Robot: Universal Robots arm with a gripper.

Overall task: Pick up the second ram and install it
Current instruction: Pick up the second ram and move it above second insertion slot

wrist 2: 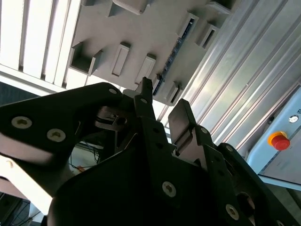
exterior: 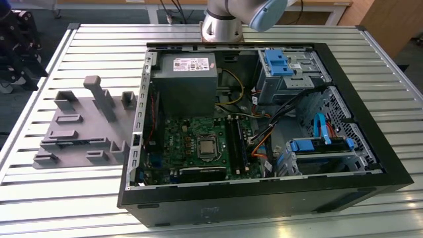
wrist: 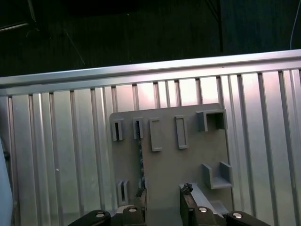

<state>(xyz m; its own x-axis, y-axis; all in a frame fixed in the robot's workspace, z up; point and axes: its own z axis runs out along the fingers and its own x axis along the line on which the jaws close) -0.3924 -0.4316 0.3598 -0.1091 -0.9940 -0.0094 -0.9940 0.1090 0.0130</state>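
Observation:
The second ram (wrist: pixel 139 151) stands on edge in the grey holder tray (wrist: pixel 188 160), a thin dark strip running between two of its slots. The second wrist view shows the ram (wrist 2: pixel 175 49) as a narrow dark line with a bluish tint along the tray (wrist 2: pixel 141 28). My gripper (wrist: pixel 163 201) hangs well above the tray, open, with nothing between its black fingers (wrist: pixel 187 200). In the second wrist view the gripper (wrist 2: pixel 162 110) also has its fingers apart. The tray (exterior: pixel 82 131) lies at the exterior view's left, beside the open computer case (exterior: pixel 264 124).
Inside the case the green motherboard (exterior: pixel 191 141) has long black memory slots (exterior: pixel 238 144) beside the processor. A grey power supply (exterior: pixel 188 74), blue drive brackets (exterior: pixel 278 62) and loose cables fill the rest. The slatted metal table (exterior: pixel 79 198) carries everything. A red button (wrist 2: pixel 278 140) sits beyond.

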